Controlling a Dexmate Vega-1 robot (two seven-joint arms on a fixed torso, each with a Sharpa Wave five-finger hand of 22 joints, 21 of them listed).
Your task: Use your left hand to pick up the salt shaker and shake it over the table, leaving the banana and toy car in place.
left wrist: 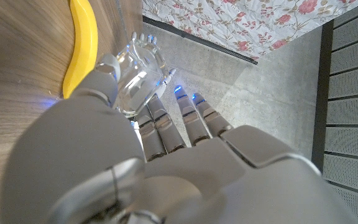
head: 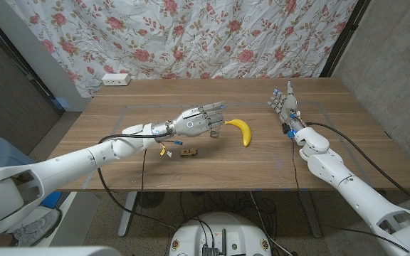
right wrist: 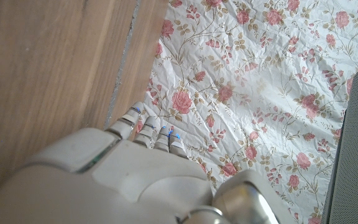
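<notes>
1. Now the salt shaker (left wrist: 140,73), made of clear glass, is in the left hand (head: 199,120); in the left wrist view the thumb (left wrist: 104,74) and the fingers (left wrist: 160,118) close around it.
2. In the head view the left hand is raised above the middle of the wooden table (head: 119,171), and the shaker is mostly hidden behind the fingers.
3. Just beside this hand, toward the robot's right, the yellow banana (head: 242,131) lies on the wood.
4. Near it, a little closer to the robot, the small toy car (head: 188,151) stands on the table under the left forearm.
5. Well apart, the right hand (head: 284,101) is near the far right corner, fingers straight and holding nothing.
6. Behind the table hangs a flowered cloth (head: 212,35), and a white power strip (head: 116,80) lies at the far left edge.
</notes>
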